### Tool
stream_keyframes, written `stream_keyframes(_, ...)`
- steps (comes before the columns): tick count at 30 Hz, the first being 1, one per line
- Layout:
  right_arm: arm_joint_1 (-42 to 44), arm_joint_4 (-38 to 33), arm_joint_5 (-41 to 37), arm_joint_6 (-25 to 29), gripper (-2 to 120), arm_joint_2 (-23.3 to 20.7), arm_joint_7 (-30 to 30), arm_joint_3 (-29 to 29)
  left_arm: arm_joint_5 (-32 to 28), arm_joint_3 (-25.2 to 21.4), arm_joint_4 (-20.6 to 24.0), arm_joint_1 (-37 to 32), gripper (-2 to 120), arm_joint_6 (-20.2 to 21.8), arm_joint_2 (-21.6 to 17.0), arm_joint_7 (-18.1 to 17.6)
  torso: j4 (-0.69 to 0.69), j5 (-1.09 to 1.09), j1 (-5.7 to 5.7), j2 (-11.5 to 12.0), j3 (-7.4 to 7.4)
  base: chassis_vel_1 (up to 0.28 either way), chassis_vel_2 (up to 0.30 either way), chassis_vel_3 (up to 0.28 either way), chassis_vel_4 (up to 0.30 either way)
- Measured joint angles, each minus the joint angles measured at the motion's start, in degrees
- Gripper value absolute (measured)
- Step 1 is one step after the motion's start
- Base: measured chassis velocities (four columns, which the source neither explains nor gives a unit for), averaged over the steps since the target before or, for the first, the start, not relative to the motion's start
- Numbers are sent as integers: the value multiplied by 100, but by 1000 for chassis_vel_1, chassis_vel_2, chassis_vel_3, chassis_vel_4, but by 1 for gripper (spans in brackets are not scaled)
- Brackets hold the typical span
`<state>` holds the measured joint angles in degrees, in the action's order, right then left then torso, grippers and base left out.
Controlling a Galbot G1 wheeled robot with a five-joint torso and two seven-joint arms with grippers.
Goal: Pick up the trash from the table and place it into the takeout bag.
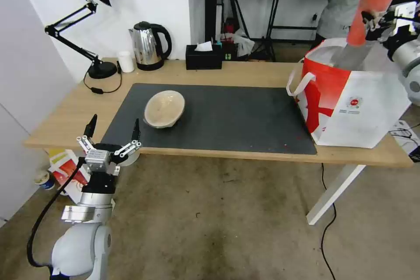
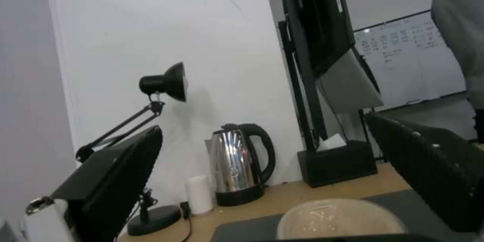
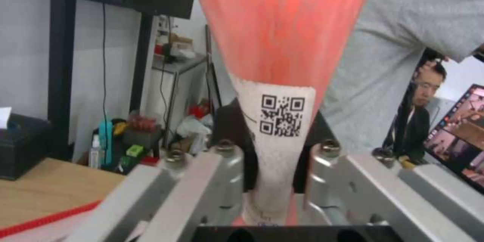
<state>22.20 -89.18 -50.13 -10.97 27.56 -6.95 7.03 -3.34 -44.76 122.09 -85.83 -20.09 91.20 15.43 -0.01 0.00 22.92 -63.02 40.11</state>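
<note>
My right gripper [image 1: 379, 17] pinches the tall red white-lidded drink cup [image 1: 372, 6], tilted above the large white-and-red insulated takeout bag [image 1: 354, 105] at the long light-wood table's [image 1: 245, 73] right end. I judge I should lower it inside the rim before releasing. My left gripper [image 1: 113, 130] waits, fingers spread, at the front left edge near the shallow beige bowl [image 1: 164, 108].

Red drink cup [image 3: 282, 38] with QR label, clamped in right end effector [image 3: 275, 181], wooden table [image 3: 45, 189] beside
</note>
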Motion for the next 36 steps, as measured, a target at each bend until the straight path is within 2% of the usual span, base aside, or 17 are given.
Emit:
stream_keyframes(2,11,-47,1,-66,24,-1,-26,10,1,-5,-1,1,100,0,0,2,1,0,0,0,0,0,0,0,0)
stream_keyframes(3,11,-47,1,-66,24,-1,-26,10,1,-5,-1,1,100,0,0,2,1,0,0,0,0,0,0,0,0)
stream_keyframes(5,11,-107,-9,-155,36,-15,-69,11,4,-7,-1,4,100,0,0,3,1,0,0,0,0,0,0,0,0)
stream_keyframes(6,11,-107,-9,-155,36,-15,-69,11,4,-7,-1,4,100,0,0,3,1,0,0,0,0,0,0,0,0)
stream_keyframes(9,53,-198,-23,-300,51,-48,-108,39,4,-29,13,4,100,8,0,3,1,0,0,0,0,0,0,0,0)
stream_keyframes(11,88,-229,-26,-357,54,-58,-115,70,4,-36,18,3,100,9,0,3,1,0,0,0,0,0,0,0,0)
stream_keyframes(14,250,-334,-30,-534,69,-89,-130,173,4,-45,30,-10,100,10,0,4,1,1,0,0,0,0,0,0,0)
stream_keyframes(16,279,-351,-30,-561,70,-98,-132,194,4,-46,34,-11,100,10,-1,4,1,1,0,0,0,0,0,0,0)
stream_keyframes(19,321,-380,-30,-627,87,-127,-146,248,4,-45,37,-4,100,22,-2,9,0,0,0,0,0,0,0,0,0)
stream_keyframes(20,321,-380,-30,-627,87,-127,-146,248,4,-45,37,-4,100,22,-2,9,0,0,0,0,0,0,0,0,0)
stream_keyframes(23,319,-388,-25,-664,98,-146,-178,252,10,-36,38,1,100,31,-2,11,0,0,0,0,0,0,0,0,0)
stream_keyframes(36,269,-443,139,-808,100,-146,-302,226,20,-22,52,31,100,59,-4,21,1,0,0,0,0,0,0,0,0)
